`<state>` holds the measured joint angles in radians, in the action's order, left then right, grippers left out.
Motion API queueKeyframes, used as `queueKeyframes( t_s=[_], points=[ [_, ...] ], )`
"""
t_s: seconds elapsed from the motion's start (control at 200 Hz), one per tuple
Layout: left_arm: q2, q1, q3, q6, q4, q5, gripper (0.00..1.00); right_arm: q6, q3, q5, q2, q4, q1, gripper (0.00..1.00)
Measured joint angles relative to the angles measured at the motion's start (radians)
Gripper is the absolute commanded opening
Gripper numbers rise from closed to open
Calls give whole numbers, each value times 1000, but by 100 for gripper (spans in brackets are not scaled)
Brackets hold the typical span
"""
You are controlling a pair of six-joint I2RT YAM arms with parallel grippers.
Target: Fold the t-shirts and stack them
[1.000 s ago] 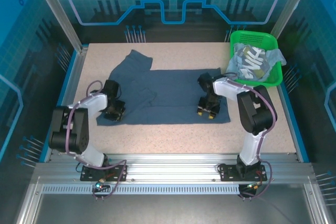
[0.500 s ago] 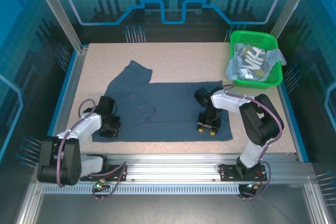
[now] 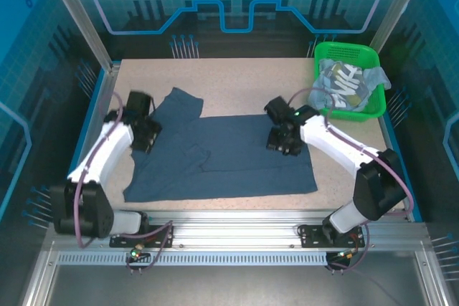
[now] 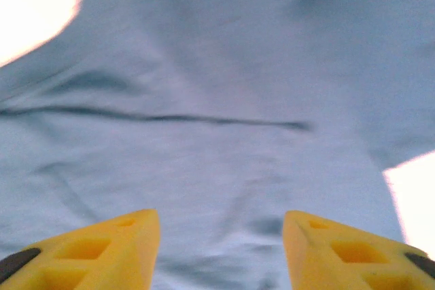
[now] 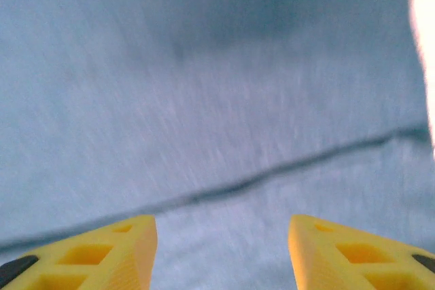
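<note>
Flattening seems the step in hand: the slate-blue t-shirt (image 3: 229, 159) lies spread across the table (image 3: 244, 73). The left gripper (image 3: 145, 136) is at its sleeve and the right gripper (image 3: 285, 141) at its far right edge, both half-open and empty, though blur hides any contact. Next, each must pinch an edge to fold.

The dark slate-blue cloth t-shirt (image 3: 229, 155) beneath both pincers is matt and soft, lightly creased, with a dark seam or fold line just ahead of the right pincer (image 5: 223, 252). The left pincer (image 4: 221, 252) has yellow matt plastic fingers (image 4: 95, 249) with moulded cut-outs. Beyond both, the beige table top (image 3: 237, 77) looks speckled and grainy. Off the right pincer's right side, the green basket (image 3: 375, 111) is plastic mesh.
</note>
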<state>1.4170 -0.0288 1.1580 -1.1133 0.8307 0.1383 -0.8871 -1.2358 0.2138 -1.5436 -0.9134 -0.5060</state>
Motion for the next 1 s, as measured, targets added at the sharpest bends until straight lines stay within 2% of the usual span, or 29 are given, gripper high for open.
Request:
queueKeyframes(
  t_s=[0.055,0.165,0.335,0.49,0.63,0.805,1.0],
  points=[
    [104,0,138,72,-31,-18,64,23,-61,24,-32,25,55,52],
    [290,4,352,164,-94,-70,63,56,-172,77,-138,77,149,50],
    [495,20,506,255,-200,-172,60,84,-311,159,-323,93,221,48],
    [622,26,571,298,-306,-258,59,88,-448,198,-497,75,260,47],
    [672,27,575,304,-401,-323,57,83,-539,202,-613,44,283,47],
    [707,27,575,300,-508,-387,56,64,-612,191,-708,7,313,48],
    [713,27,581,280,-549,-409,55,45,-696,190,-769,-29,327,46]
  ],
)
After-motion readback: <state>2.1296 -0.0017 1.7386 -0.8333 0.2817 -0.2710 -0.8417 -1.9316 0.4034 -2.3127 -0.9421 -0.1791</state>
